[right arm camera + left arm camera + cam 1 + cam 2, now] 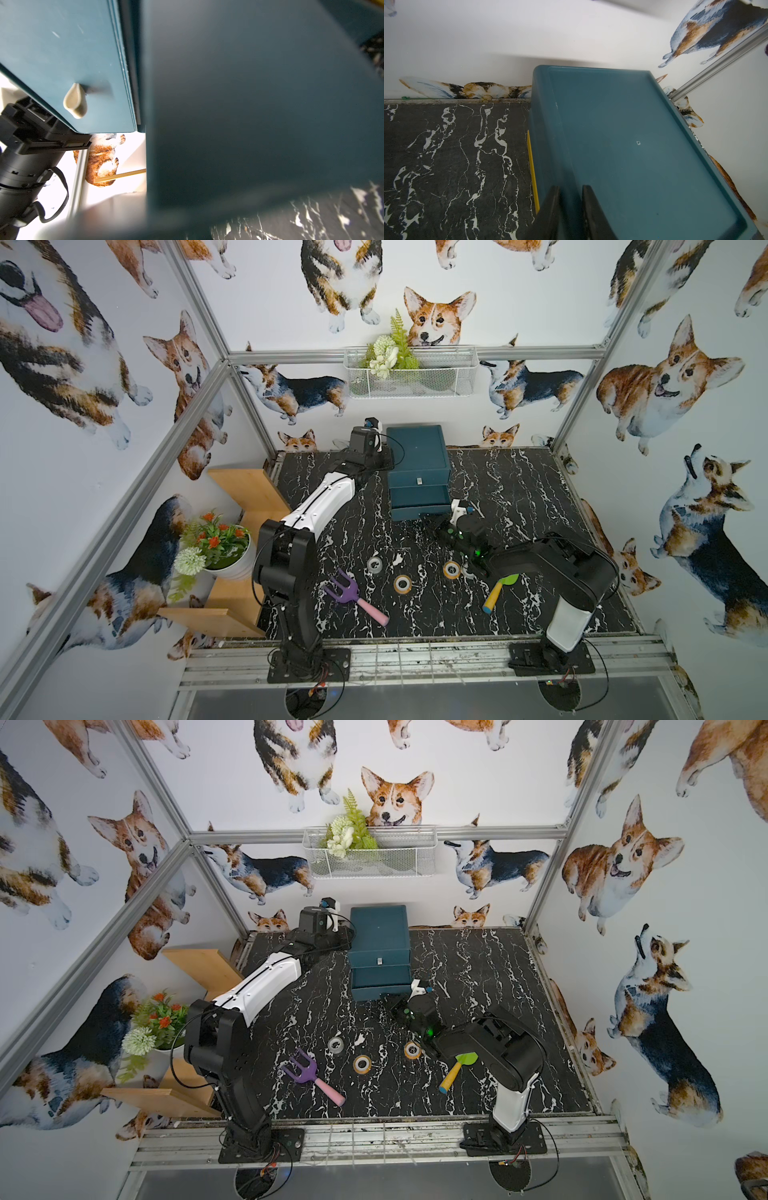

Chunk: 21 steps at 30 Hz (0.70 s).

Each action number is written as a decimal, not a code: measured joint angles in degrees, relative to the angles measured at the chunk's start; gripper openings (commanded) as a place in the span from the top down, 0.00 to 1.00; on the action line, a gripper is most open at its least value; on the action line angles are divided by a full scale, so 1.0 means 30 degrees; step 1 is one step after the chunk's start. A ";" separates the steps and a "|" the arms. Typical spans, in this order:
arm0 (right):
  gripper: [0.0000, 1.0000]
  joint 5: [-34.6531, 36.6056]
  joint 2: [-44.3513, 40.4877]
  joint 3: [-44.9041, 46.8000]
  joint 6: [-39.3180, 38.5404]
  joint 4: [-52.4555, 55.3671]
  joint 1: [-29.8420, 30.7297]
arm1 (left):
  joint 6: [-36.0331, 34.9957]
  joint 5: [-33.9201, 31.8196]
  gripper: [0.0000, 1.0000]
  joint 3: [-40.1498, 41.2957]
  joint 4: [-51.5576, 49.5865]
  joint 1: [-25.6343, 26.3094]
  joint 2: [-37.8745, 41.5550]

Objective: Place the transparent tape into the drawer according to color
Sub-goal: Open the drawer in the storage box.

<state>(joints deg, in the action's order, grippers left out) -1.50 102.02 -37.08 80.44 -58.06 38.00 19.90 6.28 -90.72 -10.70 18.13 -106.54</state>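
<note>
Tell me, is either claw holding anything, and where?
Left gripper seems to pinch the cabinet's top rim. Right gripper is shut at the open drawer's front; its hold is hidden.

drawer unit [417, 456] sits far centre on the table [519, 489], tape rolls [402, 584] spread out nearer, rake [347, 595] near left, trowel [500, 589] near right

legible text: none | teal drawer cabinet [417, 448]: plain faces, no lettering made out | tape rolls [402, 584]: any print too small to tell | corgi wallpaper [665, 377]: pictures only, no words or numbers
</note>
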 measured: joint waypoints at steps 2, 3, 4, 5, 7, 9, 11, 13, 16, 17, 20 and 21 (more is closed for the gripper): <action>1.00 0.0000 -0.0138 0.0204 0.0007 -0.0044 0.0051 | 0.0000 0.0000 0.76 0.0000 0.0000 0.0000 0.0000; 1.00 0.0000 -0.0204 0.0299 0.0007 -0.0080 0.0073 | 0.0000 0.0000 0.76 0.0000 0.0000 0.0000 0.0000; 1.00 0.0000 -0.0262 0.0408 0.0007 -0.0131 0.0087 | 0.0000 0.0007 0.76 0.0000 0.0000 0.0000 0.0000; 1.00 0.0007 -0.0321 0.0488 0.0022 -0.0153 0.0117 | 0.0000 0.0015 0.76 0.0000 0.0000 0.0000 -0.0007; 1.00 0.0022 -0.0430 0.0627 0.0058 -0.0160 0.0204 | 0.0000 0.0022 0.76 0.0000 0.0007 0.0000 -0.0007; 1.00 0.0058 -0.0517 0.0729 0.0066 -0.0160 0.0262 | 0.0000 0.0029 0.76 -0.0007 0.0007 0.0000 -0.0022; 1.00 0.0146 -0.0590 0.0758 0.0073 -0.0138 0.0357 | 0.0000 0.0029 0.76 -0.0007 0.0029 0.0000 -0.0036; 1.00 0.0182 -0.0663 0.0780 0.0080 -0.0109 0.0503 | 0.0000 0.0029 0.76 -0.0007 0.0036 0.0000 -0.0036; 1.00 0.0328 -0.0765 0.0780 0.0131 -0.0051 0.0648 | 0.0000 0.0029 0.76 -0.0007 0.0036 0.0000 -0.0036; 1.00 0.0386 -0.0787 0.0780 0.0138 -0.0022 0.0685 | 0.0000 0.0029 0.76 -0.0007 0.0036 0.0000 -0.0036; 1.00 0.0539 -0.0889 0.0787 0.0146 0.0080 0.0838 | 0.0000 0.0029 0.76 -0.0007 0.0044 0.0000 -0.0036; 1.00 0.0576 -0.0925 0.0816 0.0153 0.0095 0.0867 | 0.0000 0.0029 0.76 -0.0007 0.0044 0.0000 -0.0036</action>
<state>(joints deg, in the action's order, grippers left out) 0.23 99.24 -34.63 80.90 -57.78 40.60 19.90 6.37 -90.74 -10.57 18.13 -106.65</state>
